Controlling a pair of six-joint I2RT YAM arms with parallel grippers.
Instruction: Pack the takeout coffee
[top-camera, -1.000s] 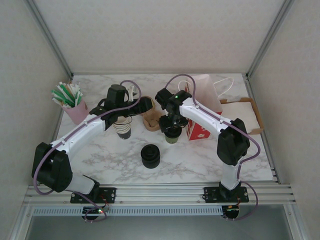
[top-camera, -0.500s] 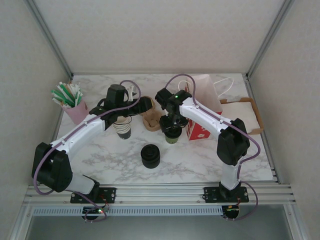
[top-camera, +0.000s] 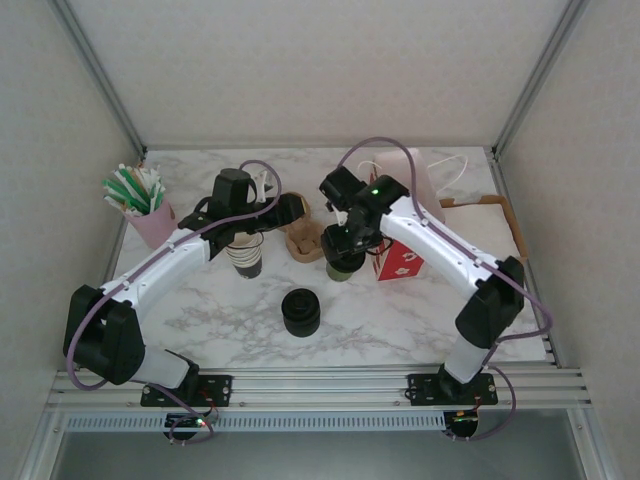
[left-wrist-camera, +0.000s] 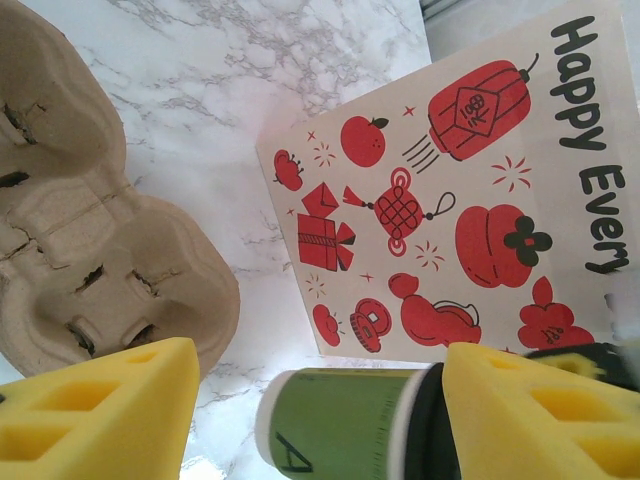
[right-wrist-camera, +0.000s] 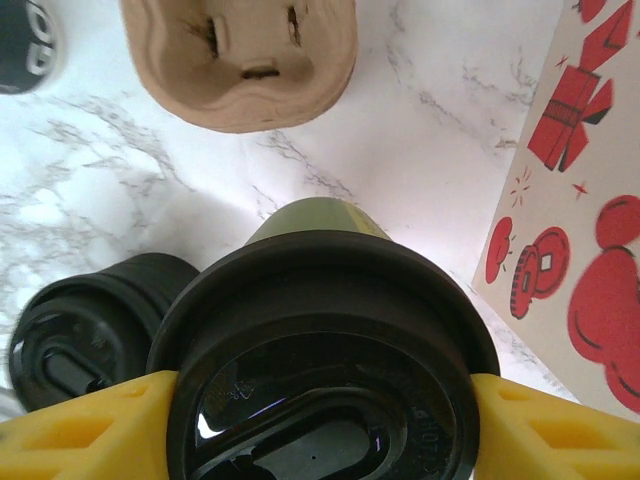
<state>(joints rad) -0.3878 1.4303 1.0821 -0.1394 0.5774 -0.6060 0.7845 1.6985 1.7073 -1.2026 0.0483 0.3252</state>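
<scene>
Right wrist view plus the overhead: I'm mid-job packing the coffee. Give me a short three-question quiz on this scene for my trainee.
1. True or false: the cardboard cup carrier has a cup in one of its wells.
2. Which thing sits between the fingers of the right gripper? A. a spoon B. the coffee cup C. a napkin
3. Fill in: in the overhead view, the stack of black lids stands ___ to the near edge of the table than the coffee cup does.

Key: 1 false; 2 B; 3 closer.
</scene>
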